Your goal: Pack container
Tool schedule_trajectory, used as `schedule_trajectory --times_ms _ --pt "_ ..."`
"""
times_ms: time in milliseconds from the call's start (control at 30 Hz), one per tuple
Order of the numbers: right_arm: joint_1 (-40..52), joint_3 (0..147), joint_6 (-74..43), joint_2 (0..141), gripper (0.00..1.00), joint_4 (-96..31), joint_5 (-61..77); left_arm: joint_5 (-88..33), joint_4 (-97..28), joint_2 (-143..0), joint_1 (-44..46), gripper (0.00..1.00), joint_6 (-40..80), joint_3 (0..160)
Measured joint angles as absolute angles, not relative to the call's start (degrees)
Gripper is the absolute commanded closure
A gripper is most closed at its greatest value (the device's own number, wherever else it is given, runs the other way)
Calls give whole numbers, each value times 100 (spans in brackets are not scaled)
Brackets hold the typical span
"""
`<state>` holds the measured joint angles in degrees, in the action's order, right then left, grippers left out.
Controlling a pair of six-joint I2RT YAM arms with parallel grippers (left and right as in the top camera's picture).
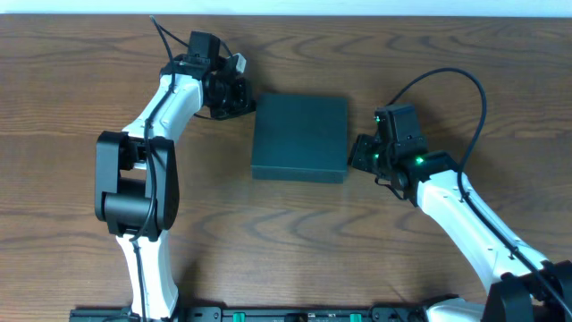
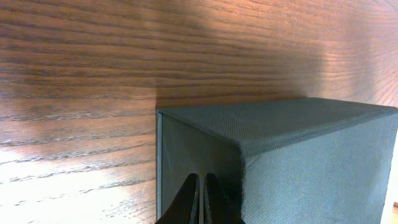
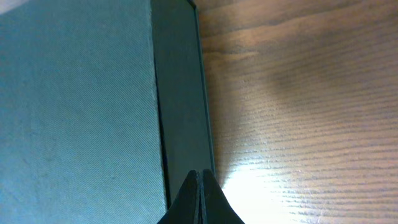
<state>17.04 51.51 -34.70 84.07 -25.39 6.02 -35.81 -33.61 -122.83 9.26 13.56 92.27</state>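
Nearest to the left wrist camera, the left pincer (image 2: 200,180) has its two black fingers pressed together, with nothing between them. Directly in front of its tips stands one side wall of the dark charcoal, matte, shallow square cardboard container (image 2: 298,155), close to a corner. I cannot tell if the tips touch the wall or only stand just beside it.

The right pincer (image 3: 200,177) is also fully closed and empty. Its tips point along the narrow dark side wall of the container (image 3: 74,112), whose broad top lies to one side of the fingers. Beyond both pincers there is only the brown wooden table (image 3: 298,124) with its grain.

From above, the container (image 1: 299,137) lies flat between the two pincers, its lid down. The left pincer (image 1: 239,97) is at one far corner and the right pincer (image 1: 359,154) is at the opposite side.

I judge the container to be light and rather stiff, but its walls could dent under a hard squeeze. The woven-looking surface should give good friction to the fingers, while the base may slide easily on the smooth wood. A good hold would be the free edge of the flap lid, with the other pincer bracing the opposite wall. Which edge is hinged, I cannot tell.
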Motion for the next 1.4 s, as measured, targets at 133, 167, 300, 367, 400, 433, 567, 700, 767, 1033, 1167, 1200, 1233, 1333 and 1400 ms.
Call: schedule_trajectory --times_ms 133,167,300,367,400,433,567,700,767,1033,1167,1200,1233,1333,1400 --pt "1697 5155 -3450 8407 99 -2705 600 -3409 -4108 -12293 871 94 1369 9358" --pt "1675 5162 -3404 8407 98 -2884 602 -3339 -4431 -12302 816 94 1345 9459" --pt "1511 5343 -3179 8383 98 -3756 600 -3120 -5288 -12258 421 94 1035 9963" --pt "1420 5544 -3011 8300 98 -4121 596 -3076 -5605 -12105 246 94 882 10014" --pt "1393 5623 -2934 8230 98 -4222 591 -3052 -5780 -11990 167 94 812 10014" --pt "1385 5708 -2842 8103 99 -4307 576 -3024 -5957 -11852 110 94 740 10014" --pt "1284 5894 -2416 7185 98 -4525 598 -2956 -6499 -10914 110 94 517 10016" --pt "1168 5911 -2110 6180 98 -5137 589 -2810 -6814 -9933 427 94 471 10036" --pt "1168 5913 -2008 5634 98 -5579 624 -2727 -7006 -9408 672 94 552 10036" --pt "1170 5907 -1817 2714 99 -7498 1070 -1446 -6908 -6007 2512 94 1861 8138" --pt "1170 5909 -1772 1573 98 -8132 1424 -974 -6914 -4744 3345 94 2740 7008" --pt "1168 5907 -1767 1420 98 -8291 1481 -862 -6912 -4563 3465 94 2936 6768" --pt "1168 5907 -1767 1341 89 -8374 1509 -803 -6923 -4427 3551 93 3098 6567" --pt "1170 5907 -1747 1203 12 -8547 1579 -598 -6928 -4209 3658 18 3439 6139" --pt "1170 5907 -1752 1197 1 -8569 1601 -513 -6912 -4200 3660 5 3577 6075"
